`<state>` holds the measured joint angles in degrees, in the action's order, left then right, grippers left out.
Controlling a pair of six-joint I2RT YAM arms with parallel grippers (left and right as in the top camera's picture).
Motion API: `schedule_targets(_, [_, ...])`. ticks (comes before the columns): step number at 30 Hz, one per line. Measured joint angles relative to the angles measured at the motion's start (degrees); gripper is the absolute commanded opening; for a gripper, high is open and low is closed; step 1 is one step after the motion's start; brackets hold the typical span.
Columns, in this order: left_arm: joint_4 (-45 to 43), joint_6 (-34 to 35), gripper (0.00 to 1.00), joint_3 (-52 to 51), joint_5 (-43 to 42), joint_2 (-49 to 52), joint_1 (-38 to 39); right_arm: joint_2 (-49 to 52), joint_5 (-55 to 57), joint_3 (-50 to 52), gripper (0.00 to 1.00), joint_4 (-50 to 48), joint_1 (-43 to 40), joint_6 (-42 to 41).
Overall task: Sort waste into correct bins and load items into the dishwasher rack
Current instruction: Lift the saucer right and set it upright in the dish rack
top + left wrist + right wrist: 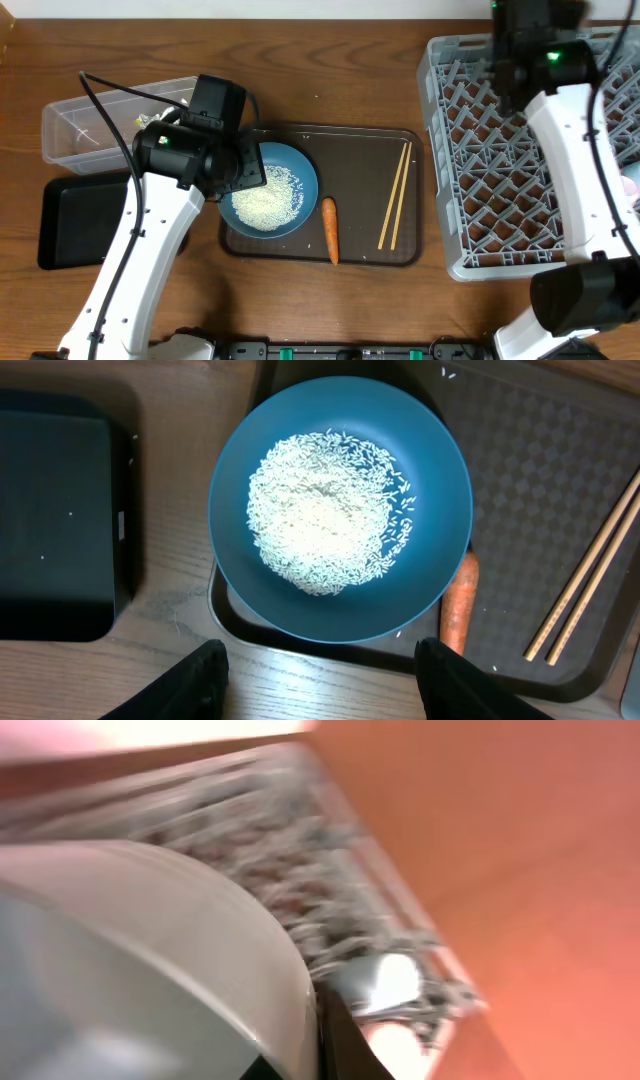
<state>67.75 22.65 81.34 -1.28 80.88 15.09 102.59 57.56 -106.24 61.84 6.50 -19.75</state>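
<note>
Your left gripper (320, 682) hangs with its jaws parted and nothing between them, the two dark fingertips (200, 678) framing the near side of the blue bowl (432, 452) from above; the bowl sits at the left end of the dark-brown serving tray (520, 460), and the rice (320, 510) lies heaped in its middle; judge that bowl as stiff, smooth and likely slick, so take it by the rim, one finger inside and one outside, on the bare blue band where no grains lie; the rice is loose and will slide the moment you tilt, so keep the bowl level until it is over the bin; the black tray (50, 520) lies just beside the bowl to the left, and the clear tub (90, 125) stands behind it; the carrot (458, 610) lies on the serving tray touching or nearly touching the bowl's right edge, firm and round, liable to roll, best pinched across its middle; the chopsticks (585, 585) lie side by side further right, light and thin, hard to lift off a flat surface; your right gripper (335, 1045) is closed, over the far part of the dishwasher rack (500, 180); its wrist view is blurred, so you cannot tell whether it holds anything.
</note>
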Motion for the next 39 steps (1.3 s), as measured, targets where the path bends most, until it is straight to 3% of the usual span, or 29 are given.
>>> schedule_targets(6, [-0.02, 0.0, 0.61, 0.0, 0.0, 0.0, 0.0, 0.68, 9.81, 0.0, 0.01, -5.07, -6.67, -4.46])
schedule_targets(16, [-0.35, 0.0, 0.61, 0.0, 0.0, 0.0, 0.0, 10.86, 12.94, 0.04, 0.01, -14.71, -16.61, -2.51])
schedule_targets(28, [-0.68, 0.0, 0.61, 0.0, 0.0, 0.0, 0.0, 22.84, 14.16, 0.24, 0.01, -37.09, -20.61, 14.84])
schedule_targets(39, [-0.7, 0.02, 0.61, 0.0, 0.0, 0.0, 0.0, 28.26, 14.4, 0.24, 0.01, -42.66, -21.49, 23.37])
